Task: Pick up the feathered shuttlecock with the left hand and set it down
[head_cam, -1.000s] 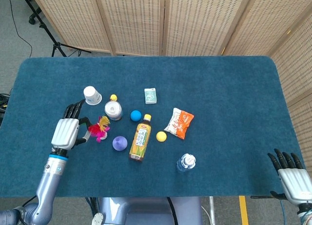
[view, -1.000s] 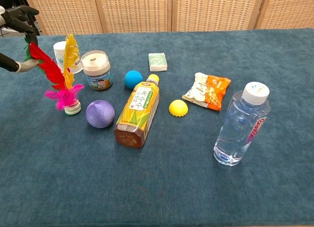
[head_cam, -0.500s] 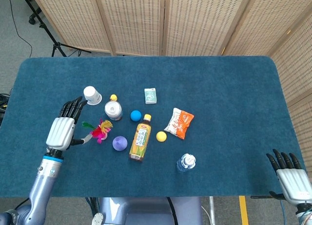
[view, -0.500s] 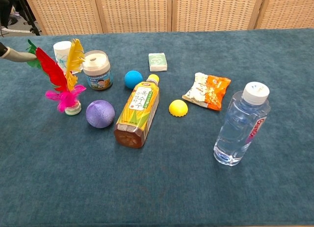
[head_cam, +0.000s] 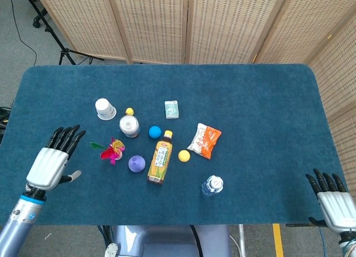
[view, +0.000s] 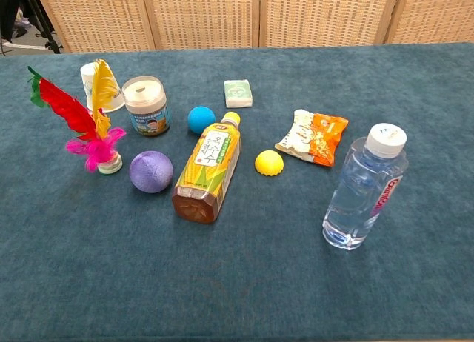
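1. Head view: left hand [head_cam: 51,159] sits at the near-left of the surface [head_cam: 261,101], fingers spread and pointing away from the robot, holding nothing. It is clear of the shuttlecock, a gap between them. Chest view does not show it.
2. Feathered shuttlecock [head_cam: 110,151] stands on its base on the surface, just right of the left hand; chest view shows red, yellow and green feathers leaning up and left from the pink skirt [view: 90,138]. Nothing touches it. My read: it stands free and is set down, so the task looks done or all but done.
3. Purple ball [view: 151,171] is just beside the shuttlecock's base, white-capped jar [view: 146,105] and tipped paper cup [view: 98,86] just behind it. Tight spot, which is probably why the hand is off to the open left side.
4. Further right: corn-drink bottle [view: 209,170] lying on its side, blue ball [view: 201,119], yellow ball [view: 269,163], small green box [view: 238,93], orange snack bag [view: 313,138], upright water bottle [view: 364,186].
5. Right hand [head_cam: 334,198] is at the near-right corner, reaching over the surface edge, fingers apart, empty, well apart from everything.
6. Surface is a blue carpet-like cover, flat. Room: woven folding screens [head_cam: 189,23] behind, grey floor, a tripod leg [head_cam: 61,48] at far left.
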